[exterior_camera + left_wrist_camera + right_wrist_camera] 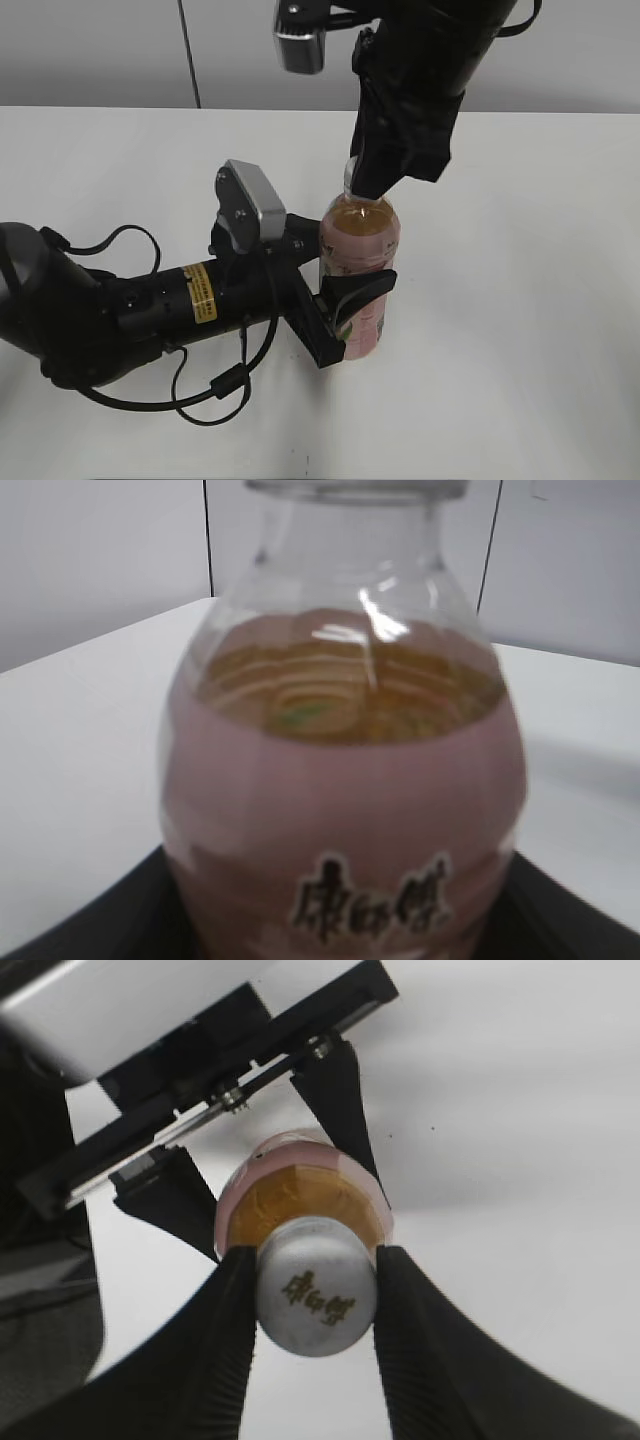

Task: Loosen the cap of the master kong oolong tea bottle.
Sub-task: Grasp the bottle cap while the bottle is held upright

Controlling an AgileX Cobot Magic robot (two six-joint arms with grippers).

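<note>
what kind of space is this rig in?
Probably a lab test bench: a bare white table, plain grey wall panels, and only a clear plastic pink-labelled tea bottle held by two black grippers.

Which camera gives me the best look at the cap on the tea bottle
The right wrist view: it looks straight down on the white cap, its printed mark legible, with the right pincer closed on both sides. The exterior view shows only a sliver of it beneath that pincer. The left wrist view cuts it off above the bottle.
</note>
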